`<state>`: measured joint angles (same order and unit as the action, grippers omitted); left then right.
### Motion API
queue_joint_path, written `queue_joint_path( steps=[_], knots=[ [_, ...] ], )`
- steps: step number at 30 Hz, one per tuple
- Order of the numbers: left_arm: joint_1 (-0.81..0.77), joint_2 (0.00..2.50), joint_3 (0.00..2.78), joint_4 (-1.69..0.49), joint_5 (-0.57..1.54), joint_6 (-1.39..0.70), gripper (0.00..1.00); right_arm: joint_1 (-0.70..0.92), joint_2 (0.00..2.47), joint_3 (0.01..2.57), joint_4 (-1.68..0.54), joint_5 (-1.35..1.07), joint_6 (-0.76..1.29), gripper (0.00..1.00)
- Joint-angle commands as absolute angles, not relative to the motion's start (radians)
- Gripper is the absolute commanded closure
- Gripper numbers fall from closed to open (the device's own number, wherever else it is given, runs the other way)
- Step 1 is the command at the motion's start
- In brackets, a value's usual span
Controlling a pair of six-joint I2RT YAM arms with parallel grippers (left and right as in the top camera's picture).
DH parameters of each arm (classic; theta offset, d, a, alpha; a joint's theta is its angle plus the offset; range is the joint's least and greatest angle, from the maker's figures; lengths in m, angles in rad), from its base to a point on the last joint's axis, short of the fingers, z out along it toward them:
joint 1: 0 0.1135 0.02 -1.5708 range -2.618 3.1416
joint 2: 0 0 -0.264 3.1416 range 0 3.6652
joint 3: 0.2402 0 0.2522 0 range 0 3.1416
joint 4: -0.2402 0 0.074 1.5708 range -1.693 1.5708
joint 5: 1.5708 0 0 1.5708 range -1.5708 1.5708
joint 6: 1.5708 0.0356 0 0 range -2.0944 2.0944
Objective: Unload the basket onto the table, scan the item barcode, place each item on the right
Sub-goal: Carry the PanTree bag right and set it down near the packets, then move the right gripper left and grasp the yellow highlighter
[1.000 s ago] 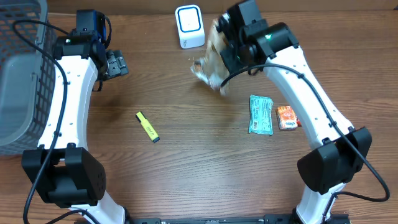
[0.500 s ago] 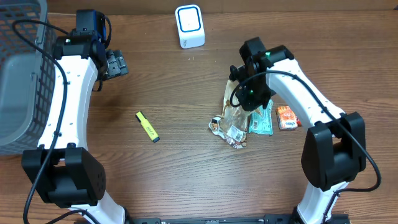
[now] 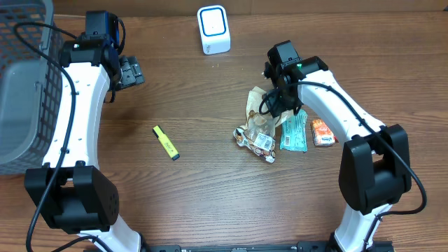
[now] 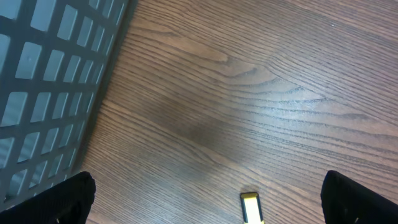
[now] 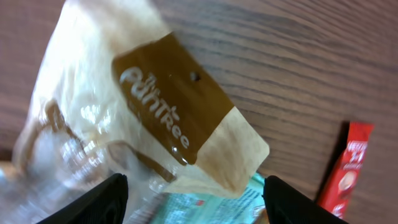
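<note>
The item, a tan and brown snack bag (image 3: 257,126) with a white barcode label, lies on the table just left of a green packet (image 3: 294,133). My right gripper (image 3: 278,103) hovers over the bag's upper end with its jaws wide apart. In the right wrist view the bag (image 5: 155,106) fills the space ahead of the right gripper (image 5: 202,199), and neither finger touches it. The white scanner (image 3: 213,29) stands at the back centre. Far to the left, near the basket, my left gripper (image 3: 133,72) is open and holds nothing.
A grey mesh basket (image 3: 21,84) takes up the far left. A yellow highlighter (image 3: 166,142) lies left of centre, and its tip (image 4: 250,207) shows in the left wrist view. An orange-red packet (image 3: 322,131) lies right of the green one.
My right arm swung the bag from beside the scanner down to the table next to the green packet, then opened its jaws and let the bag go. The left arm stayed still.
</note>
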<state>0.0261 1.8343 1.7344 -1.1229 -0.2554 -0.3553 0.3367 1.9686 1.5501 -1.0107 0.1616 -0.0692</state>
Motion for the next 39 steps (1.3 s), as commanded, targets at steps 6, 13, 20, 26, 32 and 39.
queue_joint_path(
  steps=[6, 13, 20, 26, 32, 39],
  knots=[
    [0.019, 1.831, 1.743, -1.122, -0.265, -0.336, 0.00, 0.430, 1.947, 1.581, -0.957, -0.002, 0.479, 0.37],
    [0.019, 1.831, 1.743, -1.122, -0.265, -0.336, 0.00, 0.505, 1.996, 1.558, -0.906, 0.002, 0.523, 0.41],
    [0.019, 1.831, 1.743, -1.122, -0.265, -0.336, 0.00, 0.509, 2.099, 1.557, -0.958, 0.011, 0.524, 0.41],
    [0.019, 1.831, 1.743, -1.122, -0.265, -0.336, 0.00, 0.503, 2.099, 1.557, -1.099, 0.131, 0.499, 0.39],
    [0.019, 1.831, 1.743, -1.122, -0.265, -0.336, 0.00, 0.463, 2.096, 1.557, -1.187, 0.165, 0.439, 0.36],
    [0.019, 1.831, 1.743, -1.122, -0.265, -0.336, 0.00, 0.450, 2.006, 1.608, -1.180, -0.074, 0.360, 0.41]
  ],
)
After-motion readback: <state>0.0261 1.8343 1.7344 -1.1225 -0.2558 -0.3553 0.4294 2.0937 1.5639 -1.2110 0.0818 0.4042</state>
